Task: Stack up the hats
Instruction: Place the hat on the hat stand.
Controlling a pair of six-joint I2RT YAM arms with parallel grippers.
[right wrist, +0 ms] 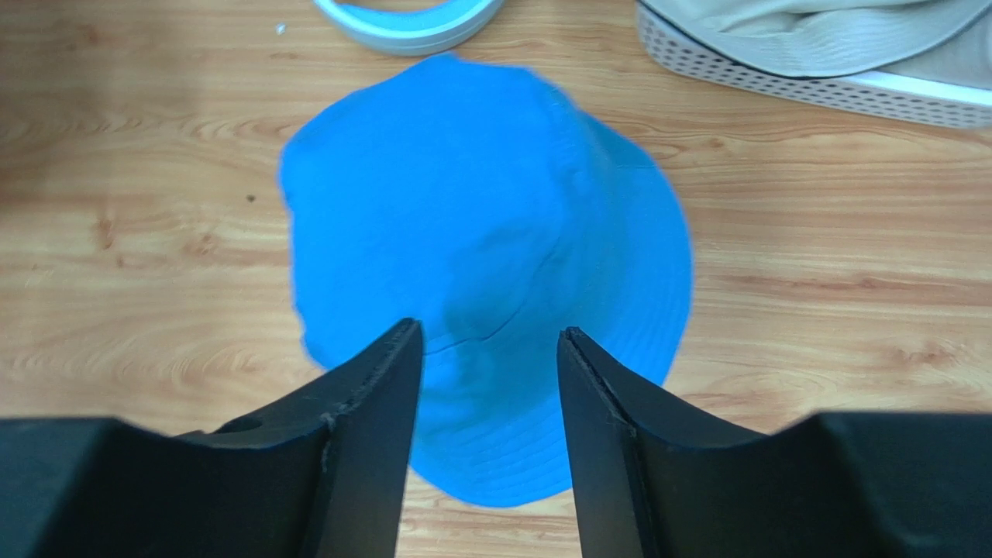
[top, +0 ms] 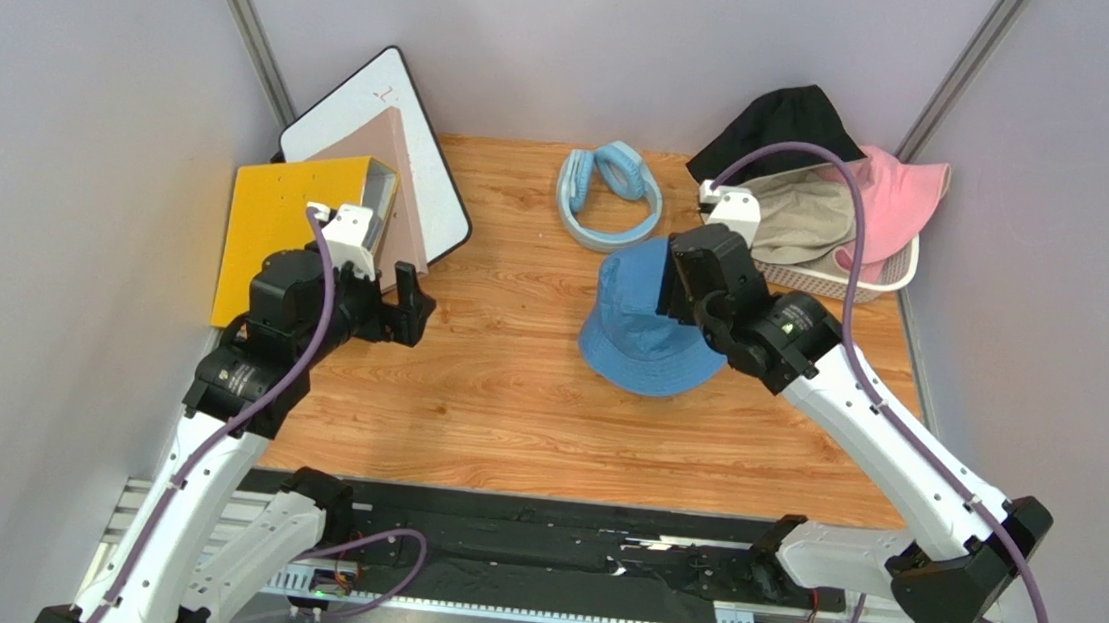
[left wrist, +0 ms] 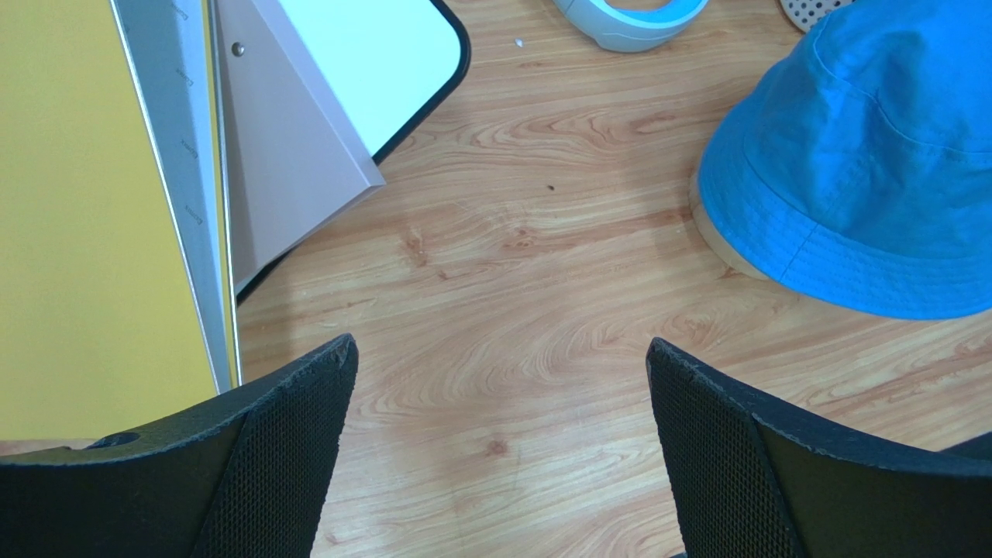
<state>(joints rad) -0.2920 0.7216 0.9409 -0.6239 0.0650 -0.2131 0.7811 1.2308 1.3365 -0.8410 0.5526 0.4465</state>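
A blue bucket hat [top: 645,327] [right wrist: 489,267] [left wrist: 856,163] lies crown-up on the wooden table [top: 493,397], right of centre. Above it hovers my right gripper [top: 681,281] [right wrist: 487,337], jaws partly open, nothing between them. Black [top: 781,121], beige [top: 811,214] and pink [top: 895,199] hats are piled in a white basket [top: 880,288] at the back right. Over bare wood at the left, my left gripper [top: 410,307] [left wrist: 501,360] stands wide open and empty.
A pair of light blue headphones lies behind the blue hat. A yellow binder [top: 282,220], a white board [top: 381,123] and a beige wedge [top: 393,162] lean at the back left. Grey walls enclose the table.
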